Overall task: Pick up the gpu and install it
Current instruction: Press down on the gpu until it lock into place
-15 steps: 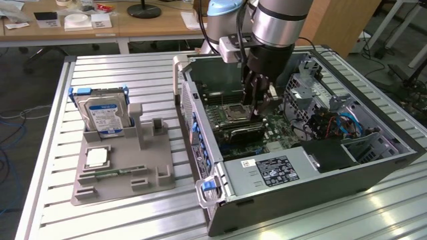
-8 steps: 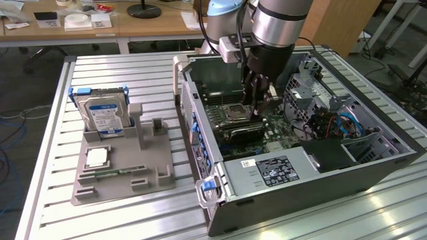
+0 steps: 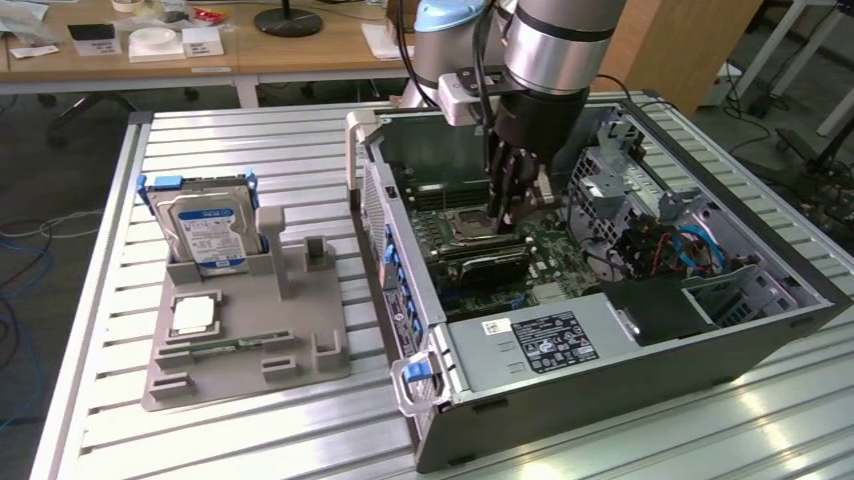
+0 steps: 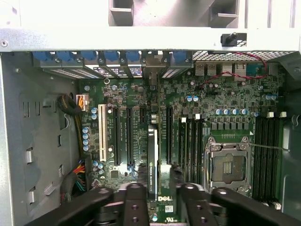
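Gripper (image 4: 153, 200) fingers straddle the gpu (image 4: 152, 160) standing on edge in its motherboard (image 4: 188, 108) slot inside the open computer case (image 3: 641, 350) (whether they pinch it, I cannot tell), so I judge straight, even downward pressure seats it best.

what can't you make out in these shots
- Exterior view: the gpu sits under the gripper; its slot contact is hidden by the card.
- Wrist view: gpu seen edge-on, its lower end visible between the fingers.
- Exterior view: label text on the hard drive too small.
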